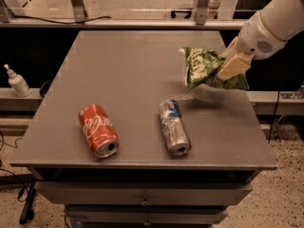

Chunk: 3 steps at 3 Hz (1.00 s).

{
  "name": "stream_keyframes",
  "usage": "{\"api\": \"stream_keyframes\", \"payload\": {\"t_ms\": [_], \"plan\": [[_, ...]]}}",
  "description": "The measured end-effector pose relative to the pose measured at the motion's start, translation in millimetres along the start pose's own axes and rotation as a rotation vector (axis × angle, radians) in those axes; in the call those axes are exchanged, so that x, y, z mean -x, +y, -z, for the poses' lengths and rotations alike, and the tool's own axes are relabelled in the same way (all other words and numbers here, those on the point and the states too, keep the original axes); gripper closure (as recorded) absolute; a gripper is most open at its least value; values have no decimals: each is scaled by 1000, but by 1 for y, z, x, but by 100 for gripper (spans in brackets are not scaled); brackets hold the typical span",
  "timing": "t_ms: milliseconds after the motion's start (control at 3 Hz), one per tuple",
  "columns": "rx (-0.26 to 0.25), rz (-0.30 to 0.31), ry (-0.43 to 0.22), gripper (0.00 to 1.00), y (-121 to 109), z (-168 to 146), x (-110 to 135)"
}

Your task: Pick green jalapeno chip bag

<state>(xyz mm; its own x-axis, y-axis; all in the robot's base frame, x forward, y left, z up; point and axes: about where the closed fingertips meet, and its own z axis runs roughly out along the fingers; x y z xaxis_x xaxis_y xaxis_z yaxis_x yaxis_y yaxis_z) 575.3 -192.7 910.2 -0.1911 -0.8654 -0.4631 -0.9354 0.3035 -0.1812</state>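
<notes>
The green jalapeno chip bag [203, 68], crumpled glossy green foil with white lettering, hangs in the air above the right side of the grey table [128, 80]. My gripper [231, 67] comes in from the upper right on a white arm and is shut on the bag's right side, its pale fingers [233, 63] pinching the foil. The bag's shadow lies on the table just below it.
A red cola can [98, 130] lies on its side at the front left of the table. A silver-blue can [174, 126] lies on its side at the front middle. A white pump bottle [18, 81] stands on a ledge at the left.
</notes>
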Motion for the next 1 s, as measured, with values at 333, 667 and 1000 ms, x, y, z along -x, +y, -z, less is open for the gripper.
{"api": "stream_keyframes", "payload": {"t_ms": [333, 667, 1000], "plan": [[-57, 17, -66, 100, -10, 38, 34], [-91, 15, -108, 100, -14, 73, 60], [-99, 17, -114, 100, -16, 77, 63]]}}
